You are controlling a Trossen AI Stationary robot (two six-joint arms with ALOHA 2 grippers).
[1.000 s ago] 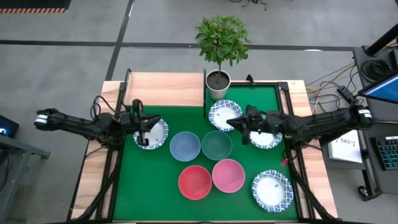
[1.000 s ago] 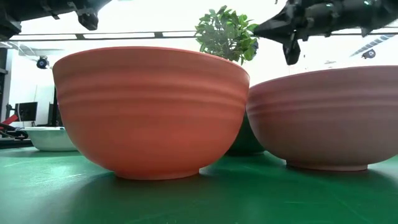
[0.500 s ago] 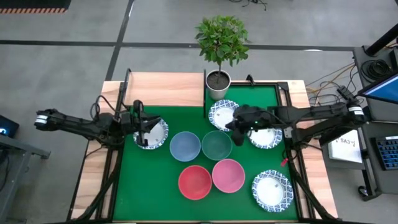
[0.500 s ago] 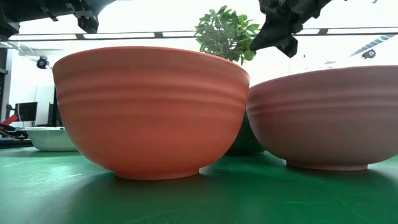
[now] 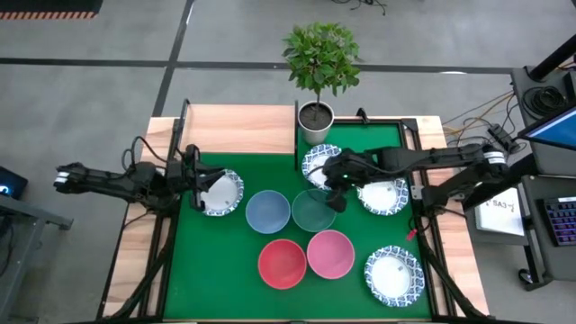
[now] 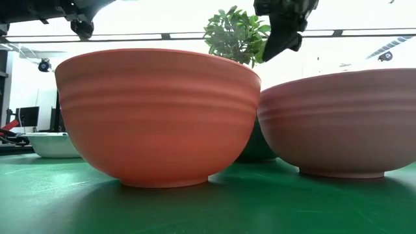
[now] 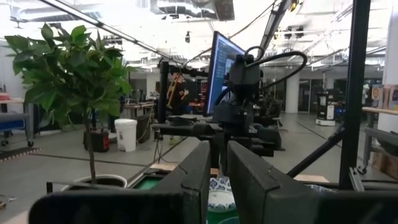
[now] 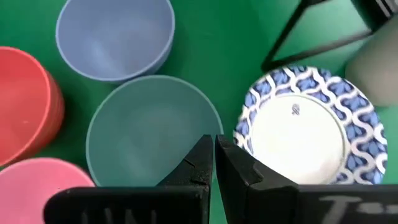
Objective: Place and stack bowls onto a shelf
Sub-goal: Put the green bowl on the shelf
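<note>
Eight bowls sit on the green mat [image 5: 360, 234]: blue [image 5: 267, 211], dark green [image 5: 311, 212], red [image 5: 282, 263], pink [image 5: 330, 254], and white blue-rimmed ones at the left [image 5: 224, 192], at the far middle [image 5: 319, 162], at the right [image 5: 387, 196] and at the near right [image 5: 393, 274]. The bare wooden shelf [image 5: 238, 129] stands at the far left. My left gripper [image 5: 194, 179] hovers shut and empty at the left bowl's left rim. My right gripper [image 5: 332, 194] [image 8: 214, 158] points down, shut and empty, above the gap between the green bowl [image 8: 152, 134] and the far-middle patterned bowl [image 8: 311, 127].
A potted plant in a white pot [image 5: 315, 121] stands at the mat's far edge beside the shelf. In the low view the red bowl [image 6: 159, 117] and pink bowl [image 6: 341, 123] fill the foreground. Black frame rails [image 5: 171, 207] run along the table's sides.
My right gripper has come down a little near the far-middle patterned bowl's near rim, tipping to point down. My left gripper has drawn back a little toward the table's left edge, still at the left bowl's left rim. No bowl has moved.
</note>
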